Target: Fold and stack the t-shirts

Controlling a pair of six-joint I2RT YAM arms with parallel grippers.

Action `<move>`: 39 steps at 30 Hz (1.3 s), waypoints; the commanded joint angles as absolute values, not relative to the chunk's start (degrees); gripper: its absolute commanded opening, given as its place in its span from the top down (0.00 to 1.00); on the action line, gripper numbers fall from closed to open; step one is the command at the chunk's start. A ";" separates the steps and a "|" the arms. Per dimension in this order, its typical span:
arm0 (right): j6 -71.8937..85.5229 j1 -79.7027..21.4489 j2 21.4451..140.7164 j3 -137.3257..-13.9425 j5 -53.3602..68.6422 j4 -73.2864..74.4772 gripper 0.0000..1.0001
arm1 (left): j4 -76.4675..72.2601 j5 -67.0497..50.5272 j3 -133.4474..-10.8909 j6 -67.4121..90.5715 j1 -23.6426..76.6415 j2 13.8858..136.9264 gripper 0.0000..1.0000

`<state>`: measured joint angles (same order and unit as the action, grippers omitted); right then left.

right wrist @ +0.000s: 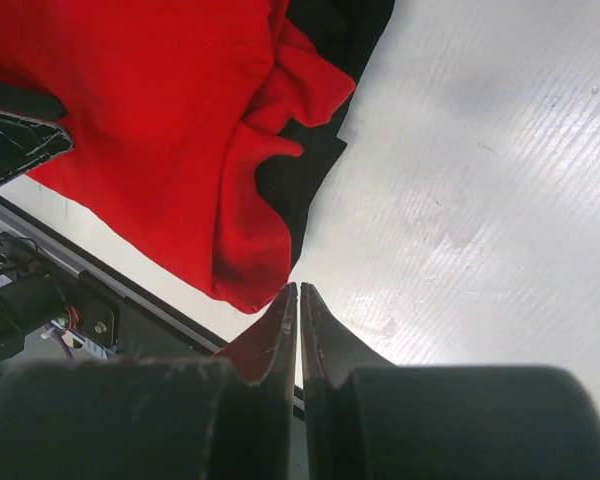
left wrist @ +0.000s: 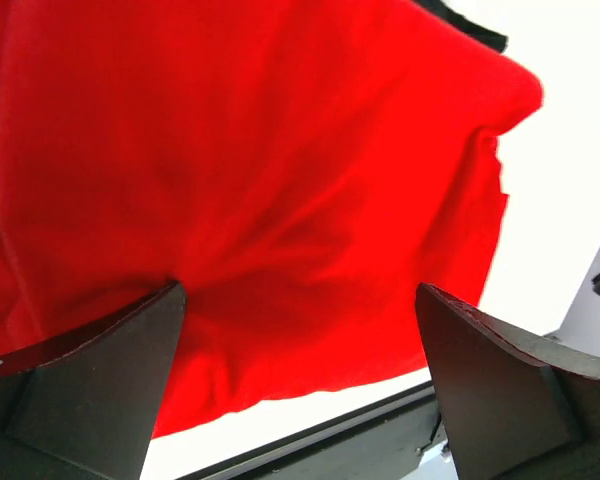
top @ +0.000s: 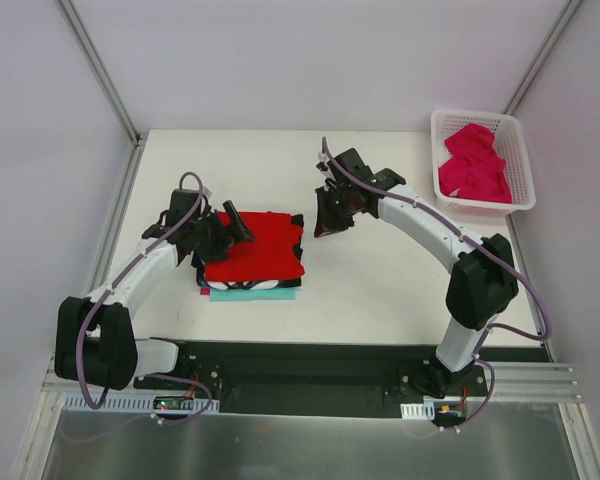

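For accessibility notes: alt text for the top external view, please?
A folded red t-shirt tops a small stack at the front left of the table. The left gripper, jaws open, sits at its left edge; the right gripper, jaws shut, hangs just right of it. A crumpled magenta-pink t-shirt lies in a white basket, far right.

Left claw (left wrist: 298, 300) wide open, tilted downward; right claw (right wrist: 298, 292) pressed closed, holding nothing, angled down.

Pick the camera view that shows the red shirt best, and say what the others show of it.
The top view: it shows nearly all of the folded red shirt at once. The left wrist view shows only a close stretch of its cloth; the right wrist view shows one rumpled corner.
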<state>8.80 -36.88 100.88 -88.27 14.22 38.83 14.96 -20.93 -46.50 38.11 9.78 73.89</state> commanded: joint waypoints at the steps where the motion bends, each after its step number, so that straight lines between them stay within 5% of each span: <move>1: 9.49 -36.74 97.47 -87.89 13.45 39.64 0.94 | 19.86 -14.51 -43.95 37.18 10.11 70.49 0.01; 7: 9.67 -36.91 96.16 -86.75 12.84 39.73 0.92 | 23.36 -13.10 -47.63 36.21 10.11 69.35 0.01; 11: 9.32 -36.91 92.91 -86.66 9.50 43.40 0.73 | 27.50 -13.45 -52.37 33.50 10.19 68.12 0.01; 13: 9.23 -36.91 90.18 -86.22 6.61 44.82 0.53 | 29.17 -12.40 -54.57 32.00 11.50 66.54 0.01; 19: 10.10 -36.91 81.49 -80.96 0.36 47.72 0.39 | 30.67 -6.86 -54.58 30.94 13.18 57.49 0.01; 28: 16.95 -39.90 72.87 -63.83 -2.80 42.89 0.38 | 30.76 5.96 -49.57 37.35 30.56 60.54 0.01; 39: 18.28 -41.48 66.98 -61.87 -7.90 48.06 0.37 | 42.51 21.43 -65.20 51.66 54.05 81.81 0.01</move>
<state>16.78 -41.12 69.63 -61.14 -4.34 44.58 32.73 11.73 -58.92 43.35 50.87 76.88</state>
